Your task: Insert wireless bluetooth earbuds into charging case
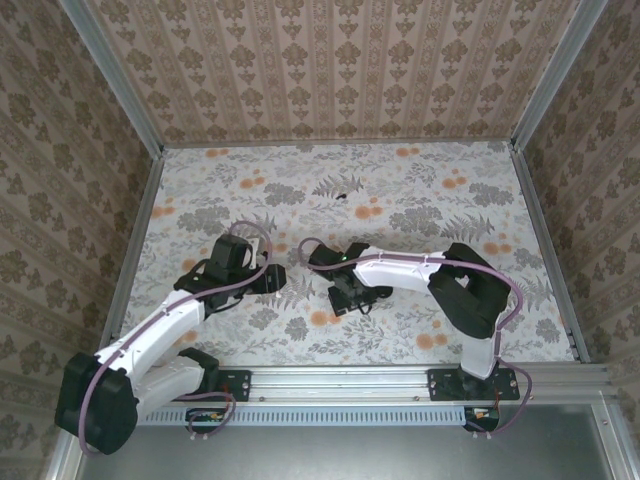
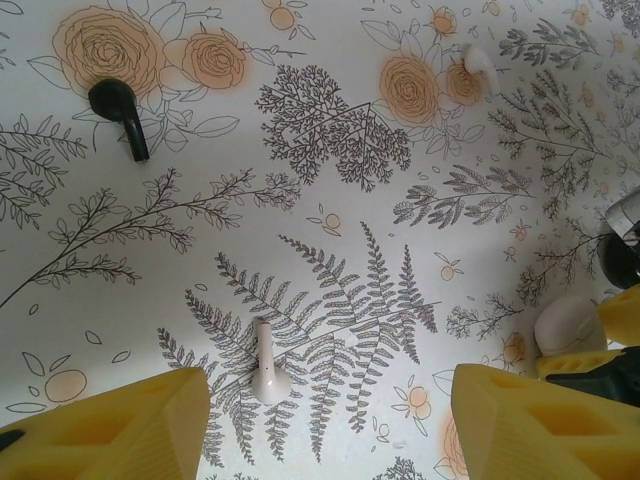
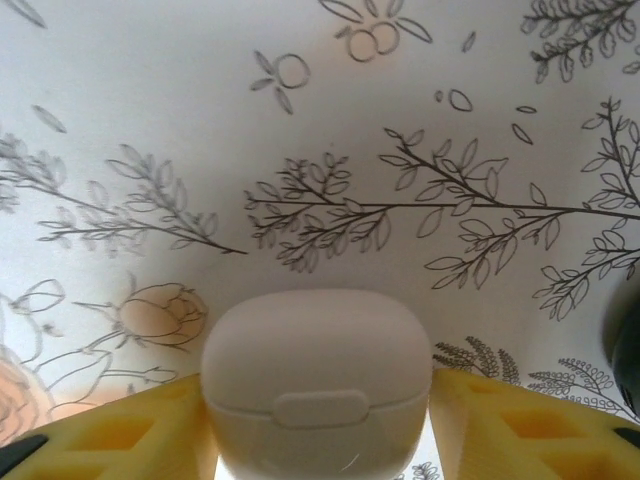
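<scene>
The white charging case [image 3: 316,385], lid closed, sits low on the table between the yellow fingers of my right gripper [image 3: 316,405], which is not yet shut on it. In the left wrist view the same case [image 2: 568,325] shows at the right edge. A white earbud [image 2: 268,368] lies on the fern print just inside the left finger [image 2: 120,430] of my open left gripper [image 2: 325,410], untouched. A black earbud [image 2: 122,112] lies farther off at the upper left, and another white earbud [image 2: 480,64] at the upper right. From above, the black earbud [image 1: 341,197] is a dark speck beyond both grippers.
The floral table cover [image 1: 430,230] is fenced by patterned walls and a metal rail [image 1: 400,378] at the near edge. My two grippers [image 1: 272,280] [image 1: 346,295] hang close together near the table's middle.
</scene>
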Available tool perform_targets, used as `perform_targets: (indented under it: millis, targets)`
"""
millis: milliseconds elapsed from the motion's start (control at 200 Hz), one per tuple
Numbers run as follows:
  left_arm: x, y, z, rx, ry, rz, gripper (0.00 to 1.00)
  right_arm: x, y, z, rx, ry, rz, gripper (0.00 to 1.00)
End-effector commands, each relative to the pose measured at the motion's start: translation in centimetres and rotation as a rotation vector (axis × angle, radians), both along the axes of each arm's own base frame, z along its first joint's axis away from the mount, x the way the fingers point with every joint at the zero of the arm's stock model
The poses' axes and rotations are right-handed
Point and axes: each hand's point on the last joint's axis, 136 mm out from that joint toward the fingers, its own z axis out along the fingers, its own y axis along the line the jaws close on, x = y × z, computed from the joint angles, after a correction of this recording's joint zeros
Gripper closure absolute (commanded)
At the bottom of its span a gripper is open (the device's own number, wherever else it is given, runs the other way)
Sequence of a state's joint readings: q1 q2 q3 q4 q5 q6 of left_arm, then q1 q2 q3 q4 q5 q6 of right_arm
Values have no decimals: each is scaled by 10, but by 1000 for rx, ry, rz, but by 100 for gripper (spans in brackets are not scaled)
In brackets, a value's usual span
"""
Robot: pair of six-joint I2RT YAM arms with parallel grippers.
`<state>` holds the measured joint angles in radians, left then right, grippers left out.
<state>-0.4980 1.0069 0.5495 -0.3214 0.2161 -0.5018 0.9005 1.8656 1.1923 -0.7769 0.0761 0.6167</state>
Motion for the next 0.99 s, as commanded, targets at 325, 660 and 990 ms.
perform_targets:
  millis: [325, 660, 990]
  targets:
    - [4, -31, 36, -149, -196, -148, 33, 15, 7, 40, 213, -50, -110, 66]
    - [-39, -85, 129, -232, -809, -493, 31, 45, 25, 198, 751, -310, -356, 66]
    - [-49, -153, 190, -358, -979, -576, 31, 38, 33, 268, 1018, -335, -413, 65]
